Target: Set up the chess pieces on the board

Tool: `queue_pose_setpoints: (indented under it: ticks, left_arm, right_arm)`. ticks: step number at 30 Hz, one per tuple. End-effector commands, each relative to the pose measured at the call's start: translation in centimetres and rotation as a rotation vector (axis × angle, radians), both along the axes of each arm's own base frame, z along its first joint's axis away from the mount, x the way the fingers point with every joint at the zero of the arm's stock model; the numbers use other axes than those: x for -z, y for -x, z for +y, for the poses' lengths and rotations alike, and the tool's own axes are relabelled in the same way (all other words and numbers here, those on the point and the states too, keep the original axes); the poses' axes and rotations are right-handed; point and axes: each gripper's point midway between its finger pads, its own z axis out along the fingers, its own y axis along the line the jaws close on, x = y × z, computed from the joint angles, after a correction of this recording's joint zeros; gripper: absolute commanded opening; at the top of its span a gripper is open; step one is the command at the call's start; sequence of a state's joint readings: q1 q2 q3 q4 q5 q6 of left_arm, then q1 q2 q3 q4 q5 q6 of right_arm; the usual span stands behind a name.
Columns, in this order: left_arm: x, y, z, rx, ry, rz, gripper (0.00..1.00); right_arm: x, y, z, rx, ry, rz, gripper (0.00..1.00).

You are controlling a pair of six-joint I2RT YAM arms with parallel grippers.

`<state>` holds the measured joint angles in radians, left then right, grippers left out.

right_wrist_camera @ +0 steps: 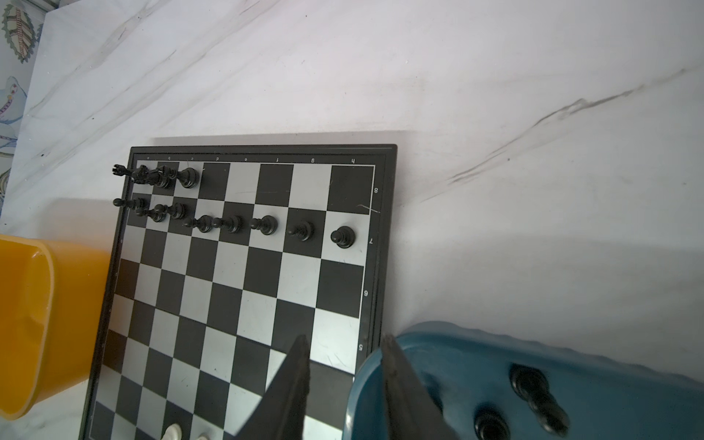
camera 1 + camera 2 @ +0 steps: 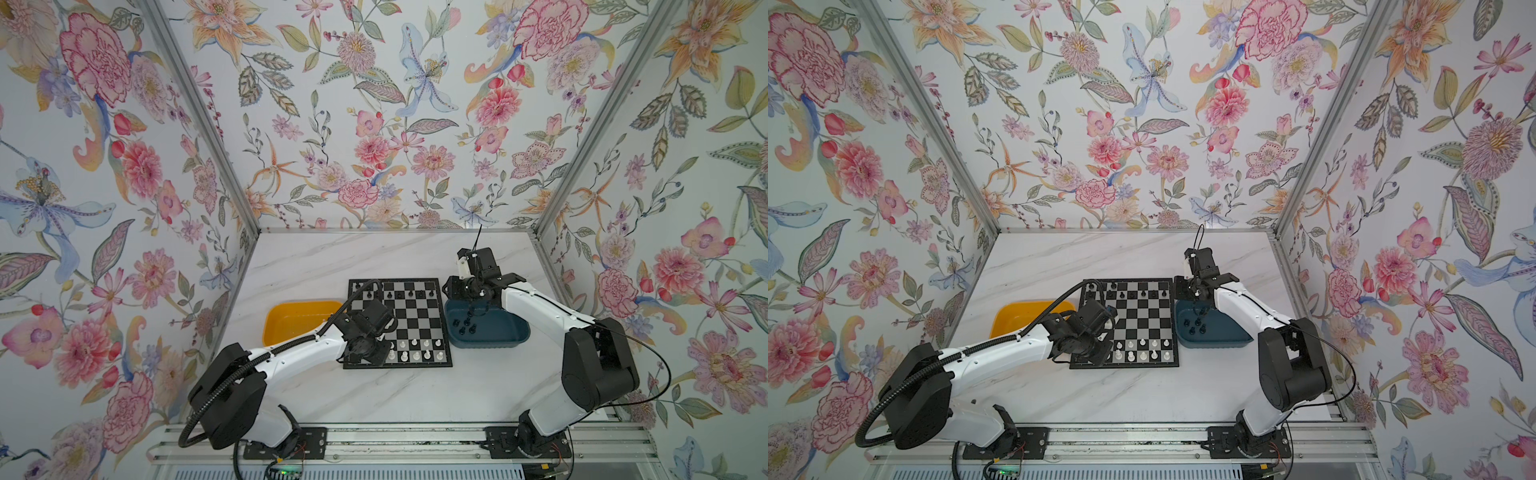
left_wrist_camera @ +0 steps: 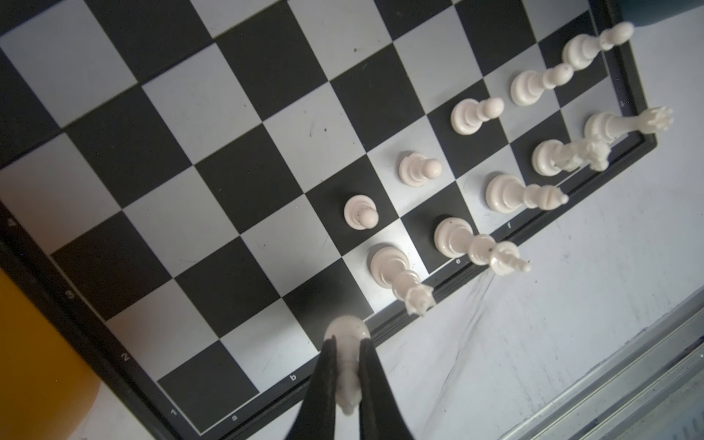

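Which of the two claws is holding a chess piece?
The left gripper: its jaws pinch a white piece; the right gripper hangs open, empty.

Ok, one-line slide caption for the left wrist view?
Left fingers pinch a white chess piece at the edge of the board, beside two rows of white pieces.
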<state>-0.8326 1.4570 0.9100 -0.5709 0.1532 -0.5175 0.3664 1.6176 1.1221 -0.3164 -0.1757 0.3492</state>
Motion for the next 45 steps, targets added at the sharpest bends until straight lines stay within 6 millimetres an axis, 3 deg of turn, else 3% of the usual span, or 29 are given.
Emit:
queue_pose_setpoints:
  ticks: [1,30,45]
  left_arm:
    - [1.0,0.7,0.2,-0.002,-0.027,0.026,0.10]
    - [2.6,0.2,0.7,-0.028,-0.082,0.027,0.15]
    - [2.8,0.3,0.8,-0.034,-0.080,0.027,0.28]
  right_arm:
    - [-0.3,0.2,0.0,0.011,0.000,-0.012,0.34]
    - [0.7,0.5,0.0,0.013,0.002,0.001,0.34]
    - [0.8,0.7,-0.1,0.015,0.002,0.003,0.34]
